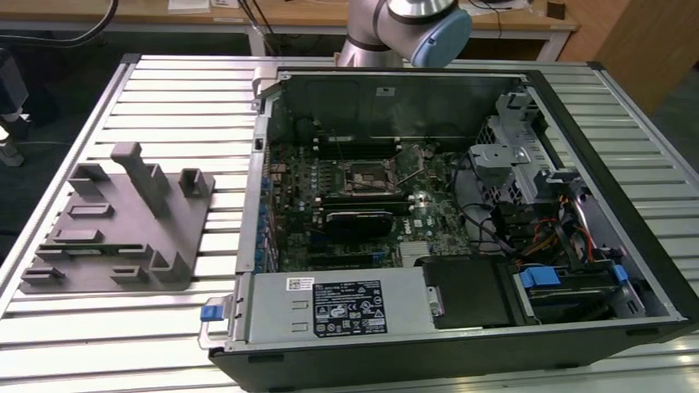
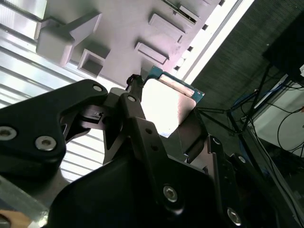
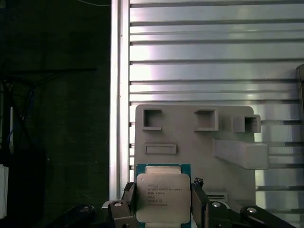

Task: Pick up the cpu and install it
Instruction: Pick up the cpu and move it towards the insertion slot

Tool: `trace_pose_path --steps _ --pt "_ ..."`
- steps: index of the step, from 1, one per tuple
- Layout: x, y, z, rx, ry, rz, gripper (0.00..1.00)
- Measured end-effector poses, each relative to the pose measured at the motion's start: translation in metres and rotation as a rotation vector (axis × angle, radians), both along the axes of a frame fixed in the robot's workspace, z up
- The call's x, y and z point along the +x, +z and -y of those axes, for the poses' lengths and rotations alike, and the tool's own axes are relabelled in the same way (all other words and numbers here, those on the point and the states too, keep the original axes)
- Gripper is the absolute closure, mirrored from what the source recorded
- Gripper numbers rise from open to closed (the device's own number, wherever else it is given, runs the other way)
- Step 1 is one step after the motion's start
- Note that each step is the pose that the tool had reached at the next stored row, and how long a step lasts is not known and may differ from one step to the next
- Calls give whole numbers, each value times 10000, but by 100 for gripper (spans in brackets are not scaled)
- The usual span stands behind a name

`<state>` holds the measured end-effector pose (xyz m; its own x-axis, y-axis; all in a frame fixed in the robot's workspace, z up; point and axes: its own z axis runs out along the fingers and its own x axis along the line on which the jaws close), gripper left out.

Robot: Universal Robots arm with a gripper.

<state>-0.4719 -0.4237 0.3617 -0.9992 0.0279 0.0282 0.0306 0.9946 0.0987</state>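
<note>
The hand [image 3: 163,204] is clenched on the cpu [image 3: 163,194] at two opposite edges, holding it over the grey fixture [image 3: 190,142], which lies on the slatted metal bench [image 3: 213,57]

Arm [image 1: 372,37]: silver-grey tube, rounded joint, pale blue end cap [image 1: 443,37]. Claw [image 2: 166,114]: matte black, angular linked bars; bright silver round-headed screws [image 2: 46,142] at the pivots. Same black links in the first wrist view.
</note>
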Motion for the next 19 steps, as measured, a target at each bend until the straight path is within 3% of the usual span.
trace_pose_path --steps 8,19 --pt "0 114 0 1 0 1 45" --pt "34 120 0 1 0 0 45"
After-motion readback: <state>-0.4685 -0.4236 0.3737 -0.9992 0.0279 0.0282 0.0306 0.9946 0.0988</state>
